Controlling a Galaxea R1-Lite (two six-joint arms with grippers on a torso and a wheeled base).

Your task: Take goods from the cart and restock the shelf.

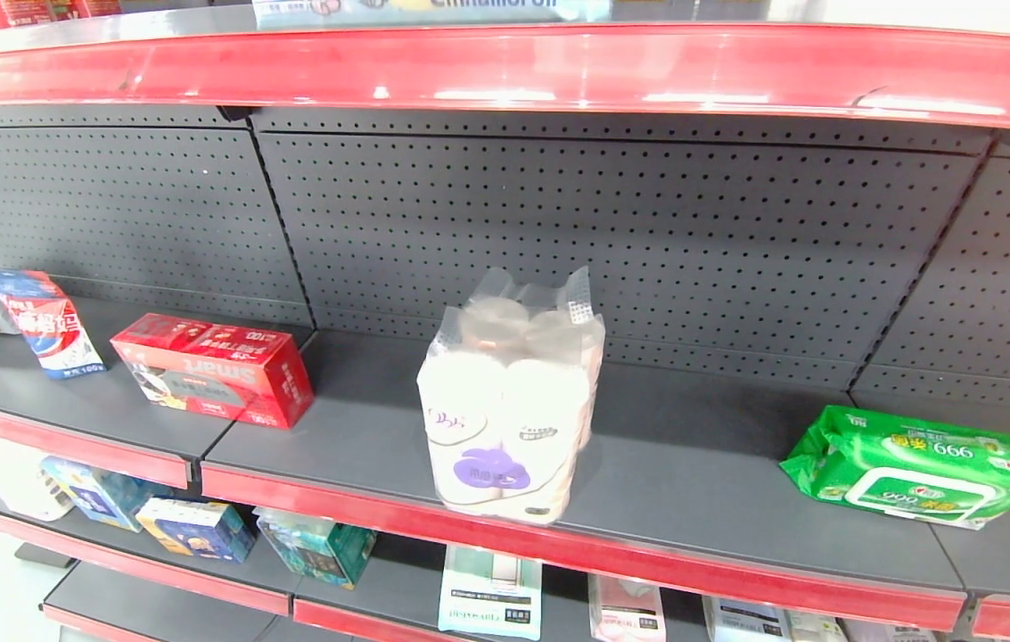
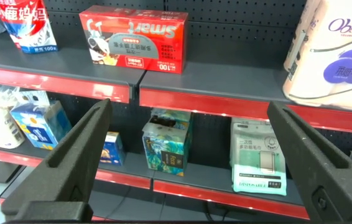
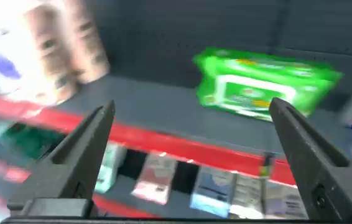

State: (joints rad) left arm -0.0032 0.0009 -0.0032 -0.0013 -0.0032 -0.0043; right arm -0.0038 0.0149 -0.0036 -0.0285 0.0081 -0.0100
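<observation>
Left claw (image 2: 188, 106) spread wide, right claw (image 3: 191, 104) likewise, both empty

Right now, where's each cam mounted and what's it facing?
Head: up on the head, looking forward and down at the shelf: red box, rolls, wipes.
Left wrist: behind the open left claw, facing the shelf front by red box and rolls.
Right wrist: behind the open right claw, facing wipes.
Shared: rolls in all three.

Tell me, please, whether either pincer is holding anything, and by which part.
Nothing is held: the left pincer and the right pincer are both open and empty.
</observation>
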